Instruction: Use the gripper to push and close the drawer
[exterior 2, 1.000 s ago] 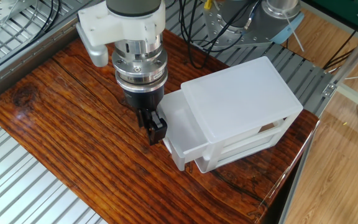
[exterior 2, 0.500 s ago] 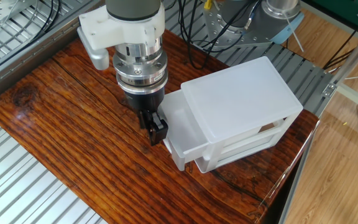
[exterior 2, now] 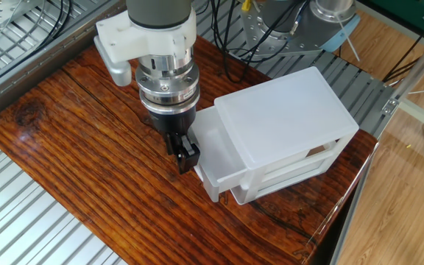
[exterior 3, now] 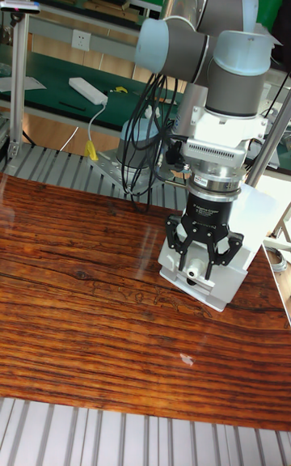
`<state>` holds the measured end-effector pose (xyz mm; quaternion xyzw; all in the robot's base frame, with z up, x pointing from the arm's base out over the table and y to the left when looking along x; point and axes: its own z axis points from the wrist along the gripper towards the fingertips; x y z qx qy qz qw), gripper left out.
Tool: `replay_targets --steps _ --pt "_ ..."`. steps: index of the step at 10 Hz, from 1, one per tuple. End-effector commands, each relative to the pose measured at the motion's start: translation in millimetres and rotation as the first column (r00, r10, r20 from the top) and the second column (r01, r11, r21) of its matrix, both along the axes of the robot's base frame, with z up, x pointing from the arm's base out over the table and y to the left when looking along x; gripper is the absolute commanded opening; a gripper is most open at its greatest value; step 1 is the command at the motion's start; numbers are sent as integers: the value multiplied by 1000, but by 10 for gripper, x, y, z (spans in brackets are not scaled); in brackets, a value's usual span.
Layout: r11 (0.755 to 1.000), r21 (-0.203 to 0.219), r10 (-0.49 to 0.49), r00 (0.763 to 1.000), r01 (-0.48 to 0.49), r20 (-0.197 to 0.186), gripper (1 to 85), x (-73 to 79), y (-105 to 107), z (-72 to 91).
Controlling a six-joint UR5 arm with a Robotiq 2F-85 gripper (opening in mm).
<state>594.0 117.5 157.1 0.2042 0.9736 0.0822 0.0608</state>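
While drawer (exterior 2: 213,158) juts (partly open) | pincer (exterior 2: 185,157) against its front edge

Table (exterior 2: 72,147): dark wood, strong grain, glossy varnish with glare. Drawer (exterior 2: 216,158) and cabinet (exterior 2: 285,121): matt white plastic, smooth. Gripper (exterior 3: 203,265): black matt fingers; wrist (exterior 2: 167,77) ribbed shiny metal; bracket (exterior 2: 135,37) white plastic.
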Motion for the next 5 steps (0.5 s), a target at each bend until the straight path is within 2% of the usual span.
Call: replay_targets --steps 1,5 --pt "1000 11 -5 1000 5 5 457 5 30 -31" --pt "1000 9 1 1000 -1 7 447 -4 45 -85"
